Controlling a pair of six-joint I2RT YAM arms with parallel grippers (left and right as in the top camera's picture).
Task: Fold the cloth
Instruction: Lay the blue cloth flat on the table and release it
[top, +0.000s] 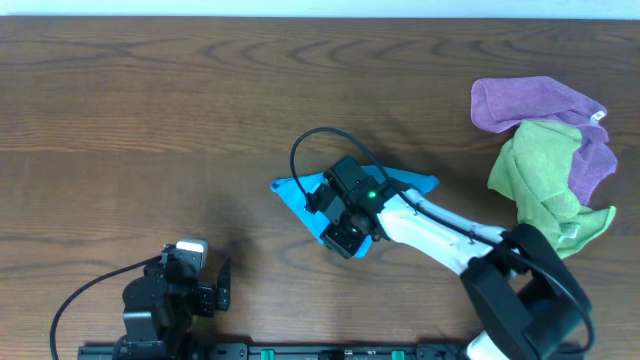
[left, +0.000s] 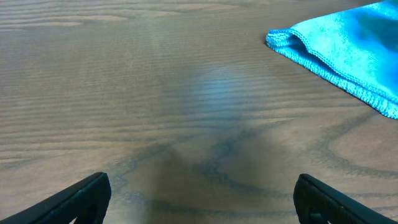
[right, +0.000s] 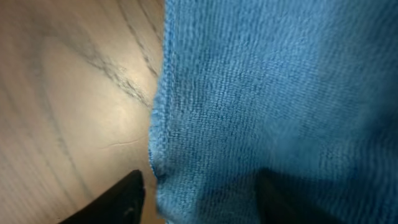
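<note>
No legible text or markings

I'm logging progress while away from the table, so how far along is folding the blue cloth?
Done: the cloth lies in a rough triangle, seemingly doubled over once. In hand: the right gripper is down on it, jaws apart astride one edge. The left gripper sits open, clear of the cloth. Left: pinching that edge and, probably, another fold.

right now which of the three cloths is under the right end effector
The sky-blue cloth, alone mid-table; the purple cloth and lime-green cloth lie heaped together at the right.
</note>
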